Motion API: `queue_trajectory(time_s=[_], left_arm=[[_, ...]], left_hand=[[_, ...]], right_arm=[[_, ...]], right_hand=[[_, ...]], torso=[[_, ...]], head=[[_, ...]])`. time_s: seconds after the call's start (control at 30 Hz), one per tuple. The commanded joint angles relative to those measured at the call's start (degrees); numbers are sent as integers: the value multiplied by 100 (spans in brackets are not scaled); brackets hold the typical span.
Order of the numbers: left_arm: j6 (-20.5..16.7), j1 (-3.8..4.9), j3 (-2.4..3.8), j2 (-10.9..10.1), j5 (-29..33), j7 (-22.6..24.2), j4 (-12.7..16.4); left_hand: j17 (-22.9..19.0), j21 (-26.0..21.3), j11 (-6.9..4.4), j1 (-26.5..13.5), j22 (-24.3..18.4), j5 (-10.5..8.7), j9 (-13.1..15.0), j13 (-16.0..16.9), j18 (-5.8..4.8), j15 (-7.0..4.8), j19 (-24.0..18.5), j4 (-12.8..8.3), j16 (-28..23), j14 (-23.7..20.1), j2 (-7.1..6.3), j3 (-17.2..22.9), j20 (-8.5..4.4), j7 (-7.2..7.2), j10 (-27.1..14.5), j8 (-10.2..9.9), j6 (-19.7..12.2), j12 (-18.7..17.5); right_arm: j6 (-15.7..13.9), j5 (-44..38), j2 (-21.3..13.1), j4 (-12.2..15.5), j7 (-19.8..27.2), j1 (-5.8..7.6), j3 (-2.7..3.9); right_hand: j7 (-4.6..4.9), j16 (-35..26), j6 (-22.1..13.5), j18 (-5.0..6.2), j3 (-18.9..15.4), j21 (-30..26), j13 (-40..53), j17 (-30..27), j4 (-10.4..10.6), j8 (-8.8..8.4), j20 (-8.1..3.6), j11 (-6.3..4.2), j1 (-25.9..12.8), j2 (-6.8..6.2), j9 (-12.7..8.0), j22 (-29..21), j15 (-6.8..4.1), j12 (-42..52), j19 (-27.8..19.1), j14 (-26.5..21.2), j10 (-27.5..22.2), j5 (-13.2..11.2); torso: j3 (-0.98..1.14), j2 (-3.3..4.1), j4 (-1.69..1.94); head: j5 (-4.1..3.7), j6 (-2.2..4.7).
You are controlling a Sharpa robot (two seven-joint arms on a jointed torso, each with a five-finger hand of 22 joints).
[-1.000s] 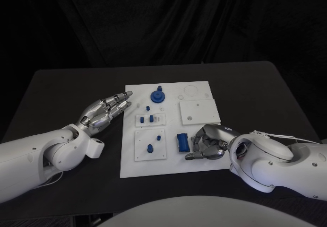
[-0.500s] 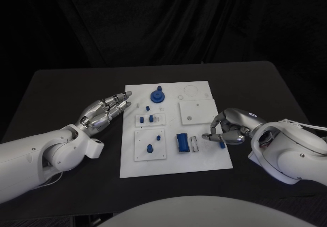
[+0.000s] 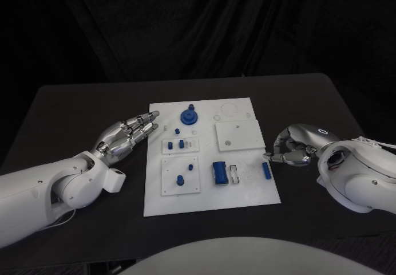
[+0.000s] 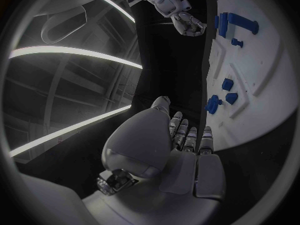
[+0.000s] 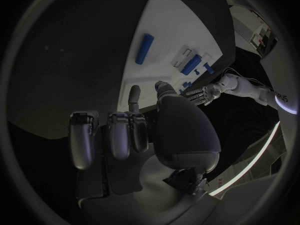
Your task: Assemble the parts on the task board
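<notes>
Now we see the right hand (image 3: pixel 290 150) curled, holding nothing, just off the task board (image 3: pixel 210 195) edge beside a loose blue bar (image 3: pixel 265 169). Left hand (image 3: pixel 125 136) spread, idle above the counter (image 3: pixel 74 103). Next we'd regrasp the bar and seat it.

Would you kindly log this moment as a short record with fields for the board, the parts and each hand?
board: white task board mid-table
parts: blue round part at far end; large blue block near an empty slot; slim blue bar lying by the board's right edge
left hand: left hand beside the board's left edge, fingers extended, holding nothing
right hand: right hand off the right edge, fingers curled, empty
</notes>
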Motion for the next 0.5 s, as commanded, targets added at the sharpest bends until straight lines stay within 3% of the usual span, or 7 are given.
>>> queue_trajectory(time_s=[0.03,0.5], left_arm=[[7,-8,4,16,-1,85,0],[25,-9,4,35,-1,73,-15]], left_hand=[[6,31,39,48,9,34,6,5,5,45,14,-3,-6,-2,10,42,34,19,-3,22,0,18],[5,31,39,51,8,43,7,5,8,44,14,-4,-6,-3,12,50,36,19,-1,25,10,20]], right_arm=[[397,-466,22,-24,-577,-44,-2],[631,-553,222,-55,-687,-218,-2]], right_hand=[[44,17,-3,-44,5,15,1510,1509,11,-44,49,30,-64,-27,-42,1507,38,15,605,600,598,36],[53,17,55,-44,-8,15,1510,1509,12,-107,63,43,-163,-17,-171,1507,51,15,605,600,598,-9]], torso=[[1,1,-1],[1,6,-2]], head=[[-19,-1],[-44,-1]])
